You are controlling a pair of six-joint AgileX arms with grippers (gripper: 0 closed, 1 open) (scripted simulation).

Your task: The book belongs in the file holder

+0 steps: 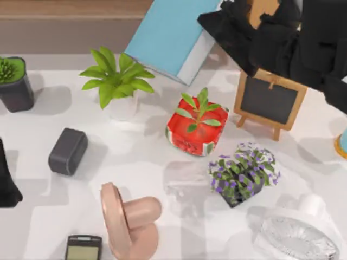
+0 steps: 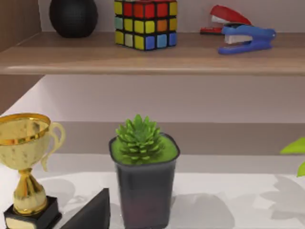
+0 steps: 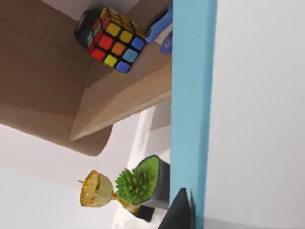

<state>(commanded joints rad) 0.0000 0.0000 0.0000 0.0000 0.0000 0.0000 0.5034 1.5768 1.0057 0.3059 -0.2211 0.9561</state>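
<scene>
Carrying the book (image 1: 165, 38) aloft at the far side above the table (image 1: 141, 157), right gripper (image 1: 227, 27) clamped on it, left gripper (image 1: 6, 179) parked at left edge, grip unclear; next, locate the file holder.

Bright and evenly lit from above, with soft grey shadows pooled across the white table (image 1: 146, 157) beside each pot, slightly soft-edged throughout, no glare or dark corners

The large book (image 1: 168, 35) has a smooth matt light-blue cover and white paper edges. The small easel chalkboard (image 1: 270, 100) has a pale wood frame and matt dark slate. The gold trophy cup (image 2: 25, 143) looks glossy metal.
</scene>
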